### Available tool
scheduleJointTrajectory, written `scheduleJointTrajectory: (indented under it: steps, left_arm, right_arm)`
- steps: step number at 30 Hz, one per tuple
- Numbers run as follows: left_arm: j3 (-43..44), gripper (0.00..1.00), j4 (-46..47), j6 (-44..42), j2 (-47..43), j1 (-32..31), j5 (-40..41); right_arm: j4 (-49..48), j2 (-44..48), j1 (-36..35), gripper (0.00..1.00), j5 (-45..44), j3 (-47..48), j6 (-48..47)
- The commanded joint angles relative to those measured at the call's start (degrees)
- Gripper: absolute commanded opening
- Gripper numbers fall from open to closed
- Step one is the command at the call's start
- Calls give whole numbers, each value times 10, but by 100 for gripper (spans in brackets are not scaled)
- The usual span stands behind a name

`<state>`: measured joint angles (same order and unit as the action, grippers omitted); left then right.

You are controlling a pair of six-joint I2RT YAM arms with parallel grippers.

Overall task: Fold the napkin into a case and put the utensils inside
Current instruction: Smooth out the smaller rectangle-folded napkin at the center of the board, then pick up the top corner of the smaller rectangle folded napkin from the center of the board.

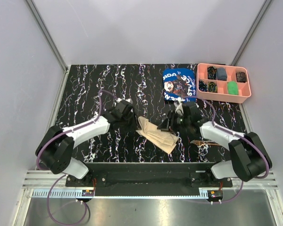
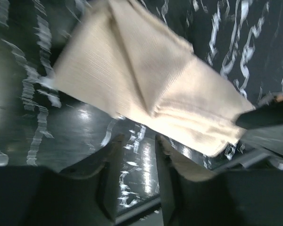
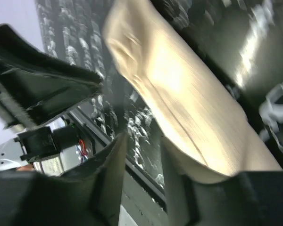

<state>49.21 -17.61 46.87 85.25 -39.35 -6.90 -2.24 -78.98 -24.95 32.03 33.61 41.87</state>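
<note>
Napkin (image 3: pixel 179 94): was blurred in my right wrist view, near end hidden behind my right gripper (image 3: pixel 144 141).
Pink tray (image 1: pixel 224 98) contents: were too small to tell.
Blue cloth (image 1: pixel 177 80): near edge lay under my right arm (image 1: pixel 212 134).

Beige napkin (image 1: pixel 156 133) folded into layered oblong

The napkin (image 1: pixel 156 133) lies folded on the table (image 1: pixel 85 84), near its front edge and about midway across. The left gripper (image 1: pixel 130 123) sits just left of the napkin and the right gripper (image 1: pixel 167 125) just right of it, so the napkin lies between them. Behind the napkin and to its right, well apart, lies a cloth (image 1: pixel 179 84). Farther right of the napkin, just beside that cloth, stands a tray (image 1: pixel 223 97) with small items in its compartments. Right of the napkin, near the front edge, a utensil (image 1: pixel 203 141) lies partly under the right arm.
</note>
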Motion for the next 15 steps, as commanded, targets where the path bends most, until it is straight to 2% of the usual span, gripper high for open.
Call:
scheduleJointTrajectory:
  steps: [1, 4, 9, 15]
  left_arm:
    - [50, 40, -62, -45, -21, 22, 86]
    - [70, 41, -71, -46, -2, 32, 80]
    - [96, 35, -72, -38, 31, 33, 83]
    - [110, 30, -72, -35, 47, 33, 87]
  right_arm:
    - [46, -45, -2, 48, -12, 106, -82]
    - [37, -96, -2, 58, 8, 163, -95]
    - [28, -180, -5, 74, 46, 227, -122]
    - [28, -231, -23, 77, 60, 255, -152]
